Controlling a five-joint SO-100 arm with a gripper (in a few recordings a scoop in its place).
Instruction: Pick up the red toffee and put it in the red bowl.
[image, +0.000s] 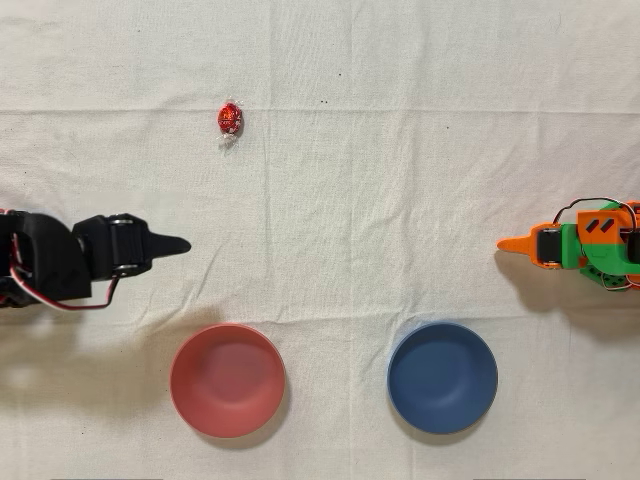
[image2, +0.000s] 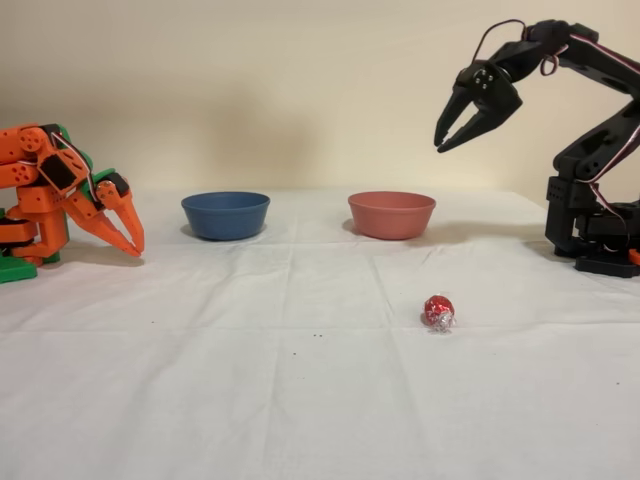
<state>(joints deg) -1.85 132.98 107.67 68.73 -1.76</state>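
Reach phase, nothing grasped yet. Black arm's gripper raised high above the table in the fixed view, fingers parted a little and angled downward, holding nothing. From overhead, same gripper pointing right from the left edge, level with a spot between the candy and the bowls; how far the fingers stand apart cannot be told from that angle.

Red toffee lying alone on the white cloth, well apart from the gripper and up-frame of it in the overhead view; in the fixed view, red toffee nearer the camera than the bowls, clear twisted wrapper end showing at its lower right. Red bowl down-frame of the gripper overhead, almost in line with the candy; red bowl empty as far as can be seen. Blue bowl beside it to the right overhead, not the target. Orange arm idle at the far side.

For a clean pick, probably best: swing toward the candy first, open wider before descending, then come down straight with one finger on each side of the round foil body rather than the twisted ends. Small, shiny, round: likely to roll or squirt away if nudged from one side, so centre well and close slowly. Loose cloth likely to bunch if fingertips drag; stop just at the surface. After closing, lift clear before swinging across to the salmon-red bowl.
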